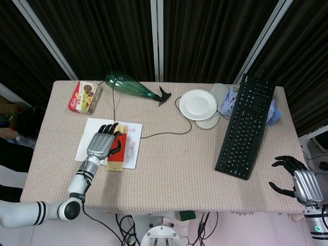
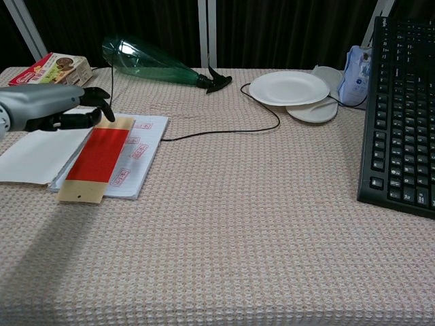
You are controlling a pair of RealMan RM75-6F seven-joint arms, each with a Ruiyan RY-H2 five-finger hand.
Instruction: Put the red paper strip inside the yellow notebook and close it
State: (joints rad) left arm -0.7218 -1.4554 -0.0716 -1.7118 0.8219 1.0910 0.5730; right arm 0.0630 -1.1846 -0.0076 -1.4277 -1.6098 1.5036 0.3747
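Your left hand (image 1: 103, 142) hovers over the open yellow notebook (image 2: 41, 153) with fingers spread and nothing in them, the red paper strip (image 2: 99, 155) lies flat on the right page, and your right hand (image 1: 299, 183) hangs loosely open, holding nothing, off the table's (image 1: 174, 169) right edge.

Overhead head view (chest: low, frontal)

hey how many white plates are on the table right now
2. A round white paper plate sits left of the black keyboard; a second white plate lies partly under its right edge. More could be hidden beneath.
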